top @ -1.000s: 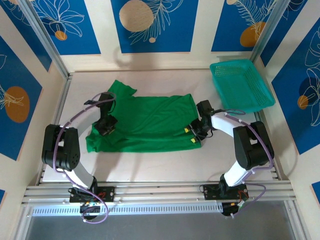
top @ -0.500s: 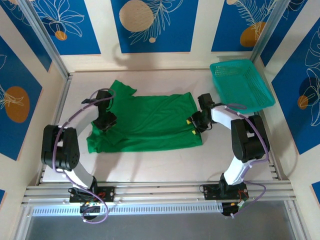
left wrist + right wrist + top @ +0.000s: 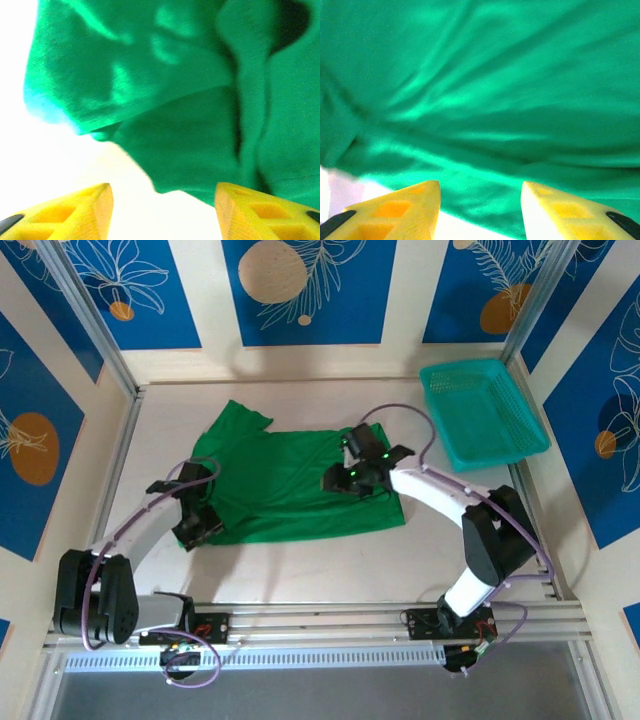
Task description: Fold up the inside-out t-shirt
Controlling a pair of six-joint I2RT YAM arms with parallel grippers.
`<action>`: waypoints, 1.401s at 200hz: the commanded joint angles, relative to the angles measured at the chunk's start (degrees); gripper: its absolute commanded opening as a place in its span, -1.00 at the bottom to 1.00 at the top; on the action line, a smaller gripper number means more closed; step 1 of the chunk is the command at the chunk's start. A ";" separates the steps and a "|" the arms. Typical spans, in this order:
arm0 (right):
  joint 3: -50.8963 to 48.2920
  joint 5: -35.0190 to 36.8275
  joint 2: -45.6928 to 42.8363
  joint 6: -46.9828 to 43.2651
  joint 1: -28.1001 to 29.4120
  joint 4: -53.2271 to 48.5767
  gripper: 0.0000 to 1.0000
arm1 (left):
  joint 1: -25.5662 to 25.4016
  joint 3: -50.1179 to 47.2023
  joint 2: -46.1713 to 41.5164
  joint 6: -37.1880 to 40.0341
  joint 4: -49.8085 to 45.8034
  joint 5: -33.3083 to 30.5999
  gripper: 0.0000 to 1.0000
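The left claw (image 3: 197,527) is seen at the near left corner of the inside-out t-shirt (image 3: 290,490). In the left wrist view this claw (image 3: 162,192) is held moderately apart, nothing is gripped between its two yellow fingers (image 3: 85,212), and pale counter is seen in the gap, with the shirt's hem just beyond. The right claw (image 3: 347,477) is poised over the right half of the shirt. In its own view this claw (image 3: 480,187) is likewise parted to a middling width and no cloth is caught between its yellow fingers (image 3: 405,205). Its tips are clear of the fabric.

One t-shirt is counted: soft bright green cloth, wrinkled in long shallow folds, laid flat in the middle of the counter (image 3: 300,570), with a short sleeve pointed toward the far left corner. One basket (image 3: 483,410) is counted at the far right corner: teal plastic mesh, rectangular, shallow. The fingers are shown as hard wedge-shaped pieces with recessed cut-outs, two to each claw.
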 commanded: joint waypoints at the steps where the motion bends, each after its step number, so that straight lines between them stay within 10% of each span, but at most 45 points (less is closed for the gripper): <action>1: -5.86 -6.22 2.56 -3.21 0.45 3.93 -0.11 | 0.62 -1.44 -1.63 -2.01 0.67 -2.45 0.07; 87: -29.49 5.64 -11.90 14.10 2.67 1.17 -0.13 | 1.94 -9.17 0.29 -6.90 -0.53 -14.54 0.04; 134: -8.32 23.14 -12.46 1.45 23.46 -2.29 0.05 | 4.16 -13.12 -8.76 -10.29 -0.07 -15.11 0.16; 191: 16.46 6.89 16.04 -20.71 27.53 12.73 0.25 | 7.29 -11.25 -9.36 -7.43 1.99 -9.28 0.21; 261: 31.80 10.85 32.59 -23.86 29.64 9.34 0.39 | 7.38 -6.66 -5.40 -6.92 6.98 -2.08 0.13; 280: 33.96 14.08 34.25 -24.56 29.50 8.23 0.06 | 7.47 -7.22 -2.93 -6.98 7.24 -3.90 0.02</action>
